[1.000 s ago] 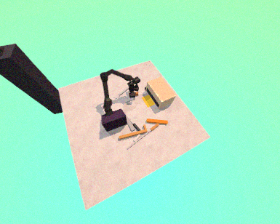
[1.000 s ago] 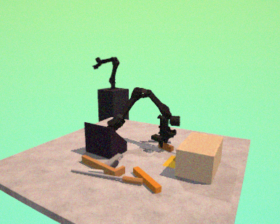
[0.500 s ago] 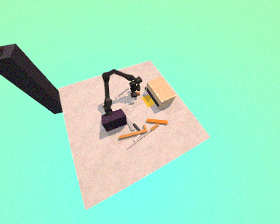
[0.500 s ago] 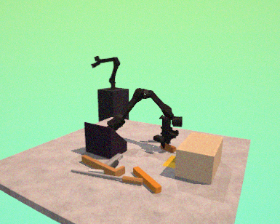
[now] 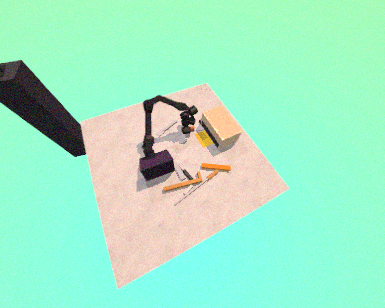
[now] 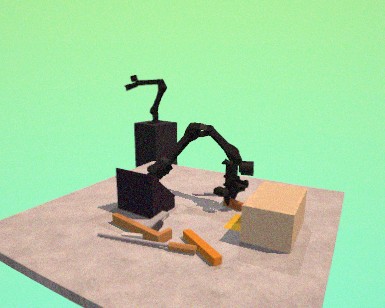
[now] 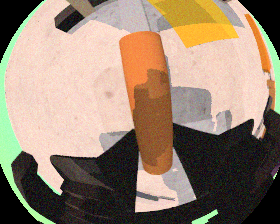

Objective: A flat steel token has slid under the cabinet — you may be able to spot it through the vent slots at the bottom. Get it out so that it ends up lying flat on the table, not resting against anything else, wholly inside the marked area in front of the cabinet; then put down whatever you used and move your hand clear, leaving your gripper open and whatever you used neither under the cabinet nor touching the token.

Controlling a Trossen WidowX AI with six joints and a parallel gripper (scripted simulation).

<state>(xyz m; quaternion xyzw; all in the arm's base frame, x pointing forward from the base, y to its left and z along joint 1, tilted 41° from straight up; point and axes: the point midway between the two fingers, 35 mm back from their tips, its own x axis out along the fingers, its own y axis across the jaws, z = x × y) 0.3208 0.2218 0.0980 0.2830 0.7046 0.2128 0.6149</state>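
My gripper [image 5: 189, 130] [image 6: 227, 199] [image 7: 152, 129] is shut on the orange handle [image 5: 192, 128] [image 6: 233, 204] [image 7: 145, 62] of a tool, low over the table just in front of the cabinet. A thin line runs from the handle's far end toward the cabinet in the wrist view; the tool's far end is not visible. The tan cabinet [image 5: 223, 121] [image 6: 273, 215] stands on the table. The yellow marked area [image 5: 205, 139] [image 6: 232, 222] [image 7: 208, 36] lies at its front, beside the tool, partly shaded. I cannot make out the steel token in any view.
An orange bar [image 5: 215, 167] [image 6: 202, 247], an L-shaped orange piece [image 5: 181, 185] [image 6: 137, 227] and a thin rod with an orange handle [image 5: 213, 174] [image 6: 182, 248] lie near the arm's base [image 5: 157, 166] [image 6: 137, 192]. A thin grey rod [image 5: 167, 129] lies beyond the arm.
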